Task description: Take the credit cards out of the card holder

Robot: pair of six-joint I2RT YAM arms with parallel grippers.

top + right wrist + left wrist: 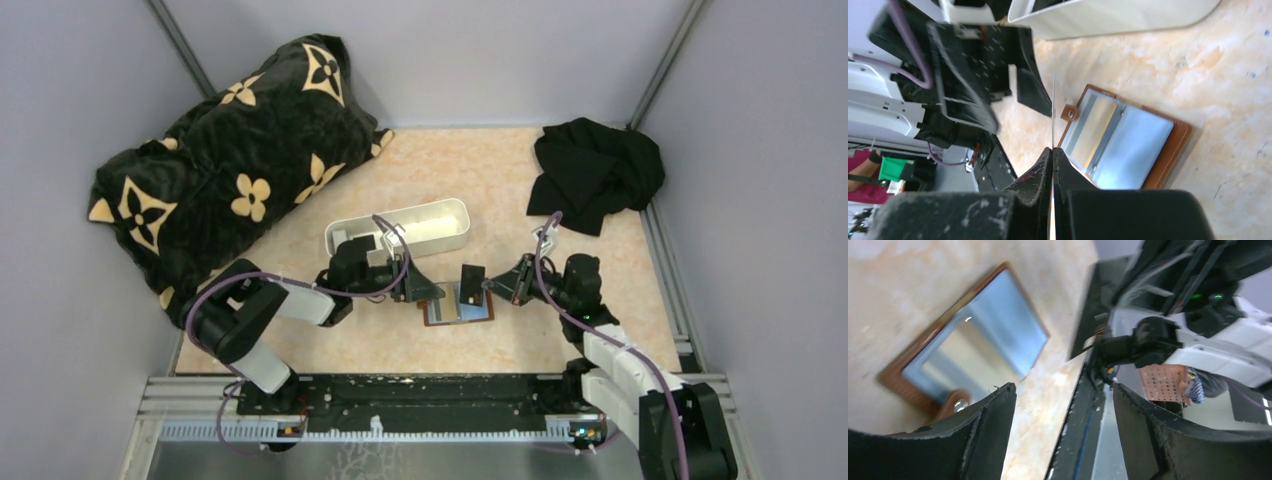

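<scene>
Right tool pinched shut on one card, edge-on over the open wallet. My left tool spread wide, holding nothing, near the wallet.

Both your arms are white link shells between black joint housings, the left arm and the right arm alike, each trailing a purple cable. The left end effector has black fingers with rough edges. The right end effector shows white specks, possibly scuffing.
</scene>
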